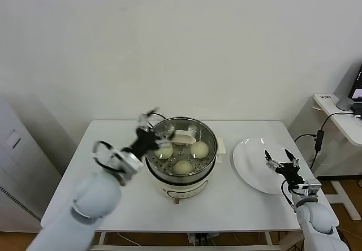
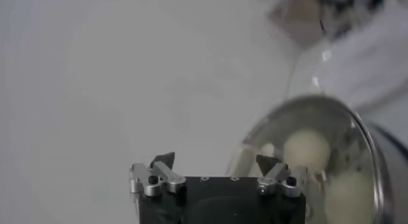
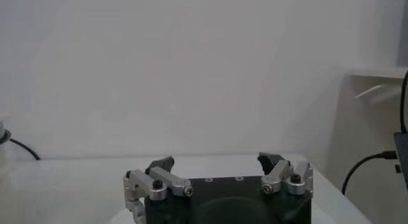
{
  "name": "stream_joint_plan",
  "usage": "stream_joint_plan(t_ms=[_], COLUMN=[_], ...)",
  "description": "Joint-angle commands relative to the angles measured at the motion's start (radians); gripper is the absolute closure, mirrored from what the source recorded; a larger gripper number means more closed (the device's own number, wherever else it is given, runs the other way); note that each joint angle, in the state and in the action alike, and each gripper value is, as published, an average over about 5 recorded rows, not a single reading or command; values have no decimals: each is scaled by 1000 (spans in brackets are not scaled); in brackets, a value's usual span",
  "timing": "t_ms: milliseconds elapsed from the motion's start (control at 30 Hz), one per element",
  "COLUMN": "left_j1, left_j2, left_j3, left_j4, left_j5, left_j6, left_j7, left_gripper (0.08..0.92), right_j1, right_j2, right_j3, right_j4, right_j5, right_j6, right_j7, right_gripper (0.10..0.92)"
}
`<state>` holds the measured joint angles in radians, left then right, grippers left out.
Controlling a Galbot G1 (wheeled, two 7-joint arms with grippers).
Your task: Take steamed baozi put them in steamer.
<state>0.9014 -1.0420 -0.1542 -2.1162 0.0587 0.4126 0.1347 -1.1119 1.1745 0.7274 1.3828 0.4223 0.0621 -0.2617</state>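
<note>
Stainless-steel steamer [image 1: 182,149] sits mid-table on its white pot base, on a white table [image 1: 237,197]. Four steamed baozi [image 1: 183,167] lie inside the basket: one toward the front, one on the robot's right side, one on its left side partly hidden by the arm, one at the back partly hidden under a whitish object; cannot tell what that object is.

Left gripper [image 1: 154,128] hovers over the left rim of the steamer, just above the left bun. Fingers spread apart, nothing between them; the left wrist view confirms this, with cream buns [image 2: 307,149] visible in the shiny bowl beyond.

Right gripper [image 1: 281,159] hangs over the near-right edge of the white plate [image 1: 249,160], well apart from the steamer. Fingers spread, holding nothing. The plate's visible part is bare.
</note>
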Motion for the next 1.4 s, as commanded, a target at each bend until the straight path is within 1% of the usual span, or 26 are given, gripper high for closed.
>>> stream_joint_plan(t_ms=[33,167,233,333,567,767,1067,1400], left_j1=[119,159,173,184,188,190,205,213], left_j2=[-5,27,38,43,32,27,1,-2], left_j3=[-430,-436,-429,-423,-411,-411,-405,-409], left_j4=[177,335,382,414,437,452,436,438], left_j5=[-639,-556,-540,-550,-558,-584,-579,-578], left_j6=[-48,-132,-162,-176,-174,-164,-151,-146], left_j7=[-188,-169,-159,-149,-147,-146,-145,-147], left_gripper=[177,177,177,177,177,177,177,177], right_j1=[-61,-74,-81,-88,-94,-104,-91,-94], right_j2=[-14,-11,-7,0,0,-7,-1,1], right_j3=[28,29,28,26,42,36,22,23], right_j4=[95,113,120,128,141,145,142,137], right_j5=[21,37,32,23,-13,-8,-9,-4], right_j6=[-44,-58,-63,-66,-79,-93,-92,-95], right_j7=[41,54,53,55,57,56,72,83], right_gripper=[203,203,203,203,203,203,203,203])
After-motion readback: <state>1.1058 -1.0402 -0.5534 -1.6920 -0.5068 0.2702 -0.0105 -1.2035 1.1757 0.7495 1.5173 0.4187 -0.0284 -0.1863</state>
